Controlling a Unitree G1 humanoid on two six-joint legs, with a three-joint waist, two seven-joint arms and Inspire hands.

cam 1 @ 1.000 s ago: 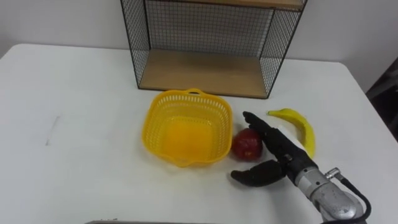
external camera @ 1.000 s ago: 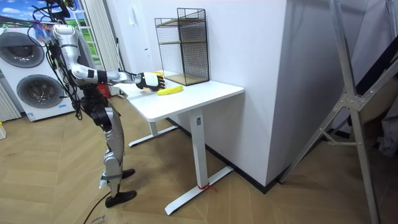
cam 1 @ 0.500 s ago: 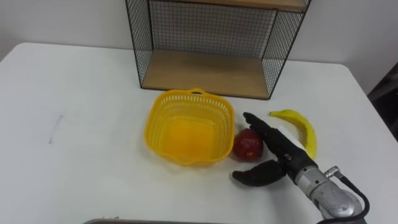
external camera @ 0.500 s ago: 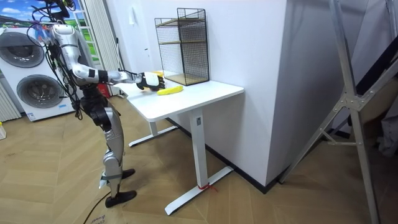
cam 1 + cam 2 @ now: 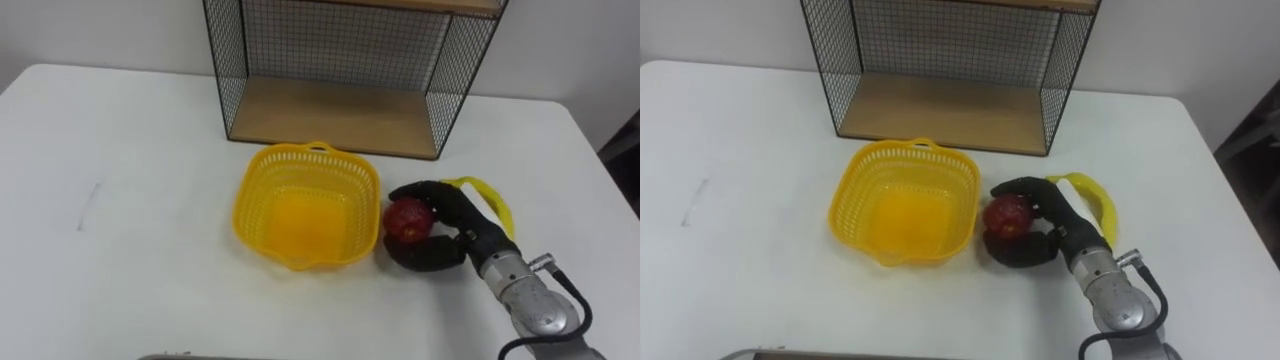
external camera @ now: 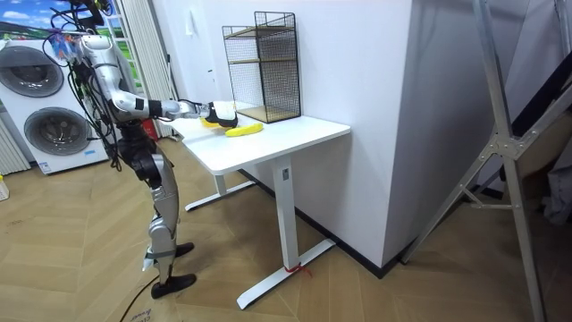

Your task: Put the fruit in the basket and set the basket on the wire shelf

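A yellow plastic basket [image 5: 303, 208] [image 5: 902, 202] stands empty on the white table, in front of the wire shelf [image 5: 340, 75] [image 5: 945, 70]. Just right of the basket my right hand [image 5: 450, 225] [image 5: 1045, 225] is shut on a red apple [image 5: 407, 219] [image 5: 1006, 214], fingers round its far side and thumb on its near side. A yellow banana [image 5: 492, 198] [image 5: 1096, 202] lies behind the hand, partly hidden by it. In the room view the robot stands at the table's end with its right hand [image 6: 217, 113] stretched out over the table near the banana [image 6: 244, 130].
The wire shelf has a wooden floor board [image 5: 335, 117] and a black mesh back and sides. The white table [image 5: 120, 200] spreads wide to the left of the basket. Two washing machines [image 6: 36, 98] stand behind the robot in the room view.
My right hand, open beside the apple before, has curled its fingers and thumb round it and shifted slightly toward the shelf.
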